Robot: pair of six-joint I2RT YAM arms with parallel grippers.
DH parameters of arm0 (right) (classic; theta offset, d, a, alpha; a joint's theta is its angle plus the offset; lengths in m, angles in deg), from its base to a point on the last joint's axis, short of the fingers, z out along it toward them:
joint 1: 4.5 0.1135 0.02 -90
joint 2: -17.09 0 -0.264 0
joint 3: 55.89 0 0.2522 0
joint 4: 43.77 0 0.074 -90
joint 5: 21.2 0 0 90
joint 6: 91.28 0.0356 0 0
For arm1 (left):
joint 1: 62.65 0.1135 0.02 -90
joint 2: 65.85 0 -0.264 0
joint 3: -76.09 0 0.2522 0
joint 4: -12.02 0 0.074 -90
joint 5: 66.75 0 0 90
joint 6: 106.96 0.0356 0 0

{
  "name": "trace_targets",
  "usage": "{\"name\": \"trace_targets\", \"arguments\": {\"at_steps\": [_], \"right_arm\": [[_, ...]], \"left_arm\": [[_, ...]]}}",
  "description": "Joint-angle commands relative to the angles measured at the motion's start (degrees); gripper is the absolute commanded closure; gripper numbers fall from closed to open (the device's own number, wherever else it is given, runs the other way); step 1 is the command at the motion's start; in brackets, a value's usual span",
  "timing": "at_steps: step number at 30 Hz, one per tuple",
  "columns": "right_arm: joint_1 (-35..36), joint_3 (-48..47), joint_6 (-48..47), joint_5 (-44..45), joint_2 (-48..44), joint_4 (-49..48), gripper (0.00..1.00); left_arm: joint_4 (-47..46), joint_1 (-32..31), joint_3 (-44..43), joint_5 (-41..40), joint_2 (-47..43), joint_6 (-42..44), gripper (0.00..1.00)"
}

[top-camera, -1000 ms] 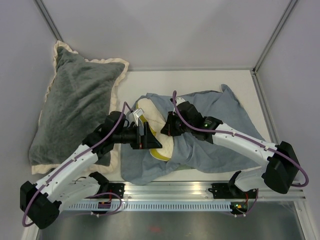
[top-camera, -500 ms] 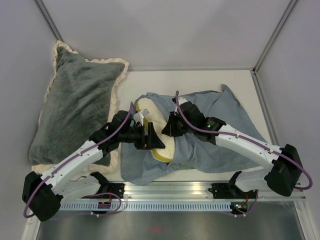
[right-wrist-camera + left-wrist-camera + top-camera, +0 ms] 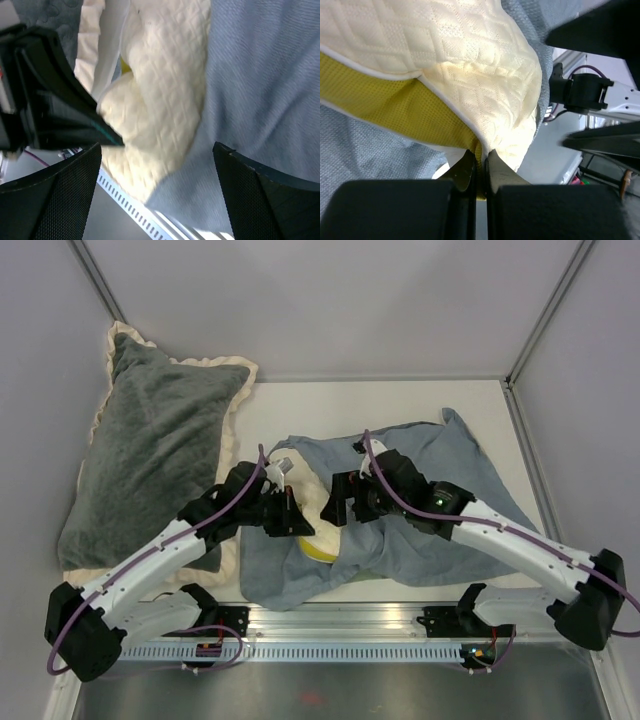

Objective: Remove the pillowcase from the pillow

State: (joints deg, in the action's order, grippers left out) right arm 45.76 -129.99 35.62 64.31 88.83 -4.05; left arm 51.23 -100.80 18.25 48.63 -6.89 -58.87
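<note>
On the table (image 3: 400, 400), left gripper (image 3: 481, 165) pinches the pillow (image 3: 470, 60); right gripper (image 3: 155, 147) apparently gapes above pillowcase (image 3: 260, 75).

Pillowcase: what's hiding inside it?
The cream pillow. One end pokes out, with its yellow-green band pinched by the left tool. The rest is hidden under the pillowcase.

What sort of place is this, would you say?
Probably a lab robot cell: bare grey walls, a slotted metal rail along the near edge, a white table, metal corner posts.
</note>
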Motion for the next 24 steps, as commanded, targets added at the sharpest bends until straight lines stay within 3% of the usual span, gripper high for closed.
{"name": "trace_targets", "arguments": {"at_steps": [1, 4, 7, 13, 16, 17, 21, 24], "right_arm": [[0.28, 1.54, -2.8, 3.78, -7.58, 4.62, 0.02], [0.28, 0.22, -3.94, 10.98, -7.15, 9.1, 0.02], [0.19, 1.53, -4.21, 11.87, -4.79, 8.42, 0.04], [0.28, 5.92, -2.63, 11.7, -0.82, 0.95, 0.22], [0.19, 6.46, -2.1, 14.59, 0.76, 0.15, 0.69], [0.1, 6.55, -1.4, 15.82, 1.03, 0.93, 0.99], [-0.6, 7.16, 1.58, 28.88, 1.12, 5.32, 1.0], [-3.14, 8.83, 2.73, 31.38, -0.99, 7.26, 1.0]], "left_arm": [[0.39, -0.08, -3.21, -4.29, -1.92, 2.45, 0.98], [-0.31, -0.08, -2.16, -3.76, -3.49, 1.49, 0.98], [1.34, -0.08, -2.77, -4.2, -5.25, 1.74, 0.98], [5.38, -0.08, -5.49, -4.55, -8.42, 2.01, 0.98], [8.64, -0.08, -8.64, -6.13, -10.08, 3.14, 0.98], [11.52, -0.08, -9.7, -8.23, -10.53, 3.41, 0.98], [20.76, -0.08, -16.38, -18.15, -13.77, 3.85, 0.98], [27.53, -0.08, -21.65, -29.14, -19.04, 2.63, 0.98]]}}
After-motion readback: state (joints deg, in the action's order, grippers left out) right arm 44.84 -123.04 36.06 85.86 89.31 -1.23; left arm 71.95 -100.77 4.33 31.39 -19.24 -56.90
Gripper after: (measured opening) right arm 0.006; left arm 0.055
